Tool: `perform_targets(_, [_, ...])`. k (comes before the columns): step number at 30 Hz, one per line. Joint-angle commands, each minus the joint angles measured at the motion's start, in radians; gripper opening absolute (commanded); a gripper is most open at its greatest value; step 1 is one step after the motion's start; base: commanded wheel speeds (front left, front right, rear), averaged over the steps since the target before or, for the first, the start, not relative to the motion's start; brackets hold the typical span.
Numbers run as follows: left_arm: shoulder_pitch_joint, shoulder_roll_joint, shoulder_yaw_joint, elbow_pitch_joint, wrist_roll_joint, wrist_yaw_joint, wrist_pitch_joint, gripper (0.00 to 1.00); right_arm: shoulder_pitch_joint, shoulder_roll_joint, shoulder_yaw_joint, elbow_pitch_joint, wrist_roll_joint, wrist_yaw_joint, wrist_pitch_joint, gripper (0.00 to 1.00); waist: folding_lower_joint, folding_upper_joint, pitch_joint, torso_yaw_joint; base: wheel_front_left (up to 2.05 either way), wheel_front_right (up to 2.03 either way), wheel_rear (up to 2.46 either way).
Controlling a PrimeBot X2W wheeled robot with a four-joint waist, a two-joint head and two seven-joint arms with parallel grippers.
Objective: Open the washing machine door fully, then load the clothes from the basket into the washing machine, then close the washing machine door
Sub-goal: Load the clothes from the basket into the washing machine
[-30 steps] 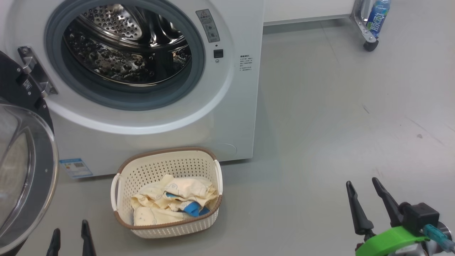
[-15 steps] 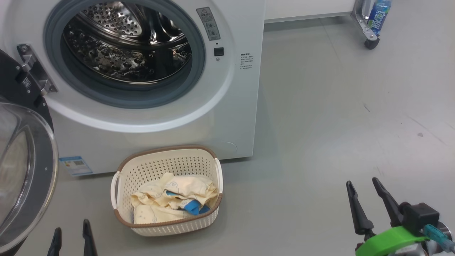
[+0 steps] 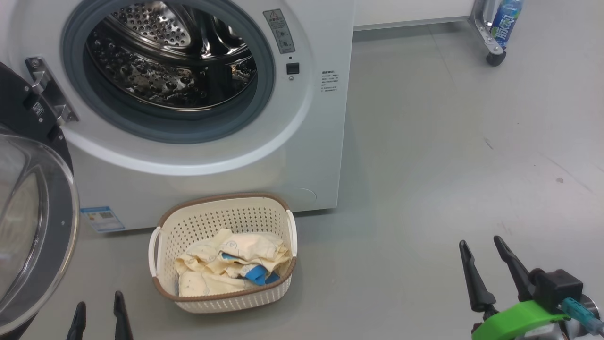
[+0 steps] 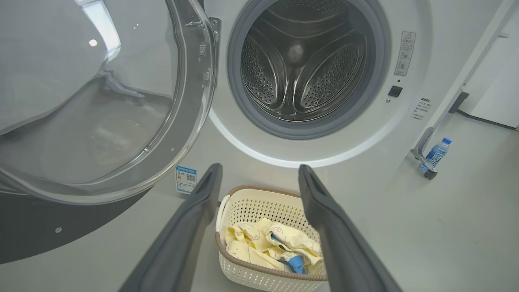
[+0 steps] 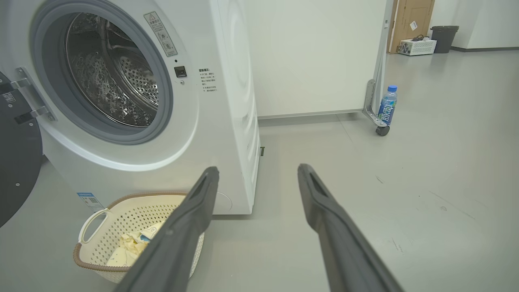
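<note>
Glass door [image 3: 28, 226] partly cropped; clothes [image 3: 231, 269] bunched, perhaps two; left fingers [image 3: 121, 317], right fingers [image 3: 473, 278] spread, empty.

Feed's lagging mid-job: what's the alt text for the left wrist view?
The left gripper, open and empty, points at the basket of pale-yellow clothes on the floor below the washing machine and its empty steel drum. The washing machine door stands swung open at left; a water bottle stands by a caster at far right.

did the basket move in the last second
No. The basket sits just as before, next to the blue label on the washer. The whole head view shifted slightly, so it was the camera that moved.
</note>
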Motion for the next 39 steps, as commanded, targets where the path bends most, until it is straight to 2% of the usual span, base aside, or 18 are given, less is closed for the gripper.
perform_targets(1, [-0.021,0.003,0.033,-0.033,0.008,0.0,-0.014,1.0,-0.028,-0.011,0.021,-0.032,-0.005,0.004,-0.01,1.0,-0.0001,0.0,0.0,0.001,0.0,0.0,0.0])
perform_targets(11, [-0.017,0.003,0.015,-0.015,0.0,0.0,-0.014,1.0,-0.029,-0.01,0.023,-0.032,-0.004,0.004,-0.01,1.0,-0.0001,0.0,0.004,-0.003,0.25,-0.25,0.0])
perform_targets(28, [-0.021,0.003,0.021,-0.016,0.007,0.0,-0.014,1.0,-0.03,-0.01,0.02,-0.033,-0.001,0.004,-0.01,1.0,-0.0001,0.0,0.01,-0.006,1.47,-1.47,0.0])
perform_targets(39, [-0.02,0.003,0.017,-0.022,0.004,0.0,-0.014,1.0,-0.031,-0.008,0.021,-0.032,0.0,0.004,-0.01,1.0,-0.0001,0.0,0.017,-0.004,0.35,-0.35,0.0])
